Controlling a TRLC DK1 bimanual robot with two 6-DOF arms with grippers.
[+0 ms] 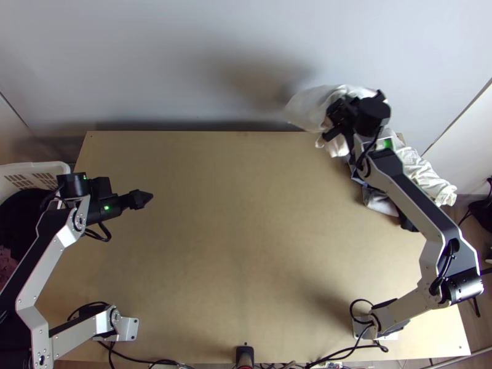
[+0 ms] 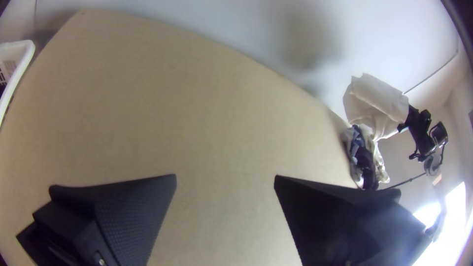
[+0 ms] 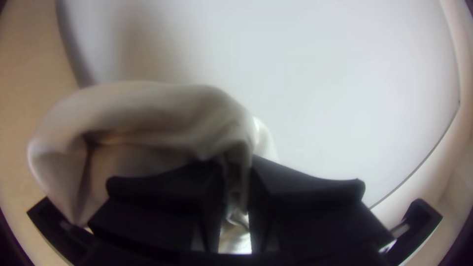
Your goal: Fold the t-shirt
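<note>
Note white fabric t-shirt (image 2: 377, 98) bunched, clamped in right black pincer (image 3: 237, 170) near far right corner of light wooden worktop (image 1: 246, 215). Find left black pincer (image 2: 225, 176) apart. Treat spreading, folding as outstanding.

This looks like a small robotics lab or test corner, though the room's wider use cannot be told. A left arm (image 1: 40, 261) and a right arm (image 1: 412, 200) stand at a light wooden desk (image 1: 246, 215), with loose cables (image 1: 353, 349) along its near edge. Around it are a plain pale wall (image 1: 184, 61), brownish floor (image 1: 473, 230) and a white plastic basket (image 1: 37, 166).
</note>
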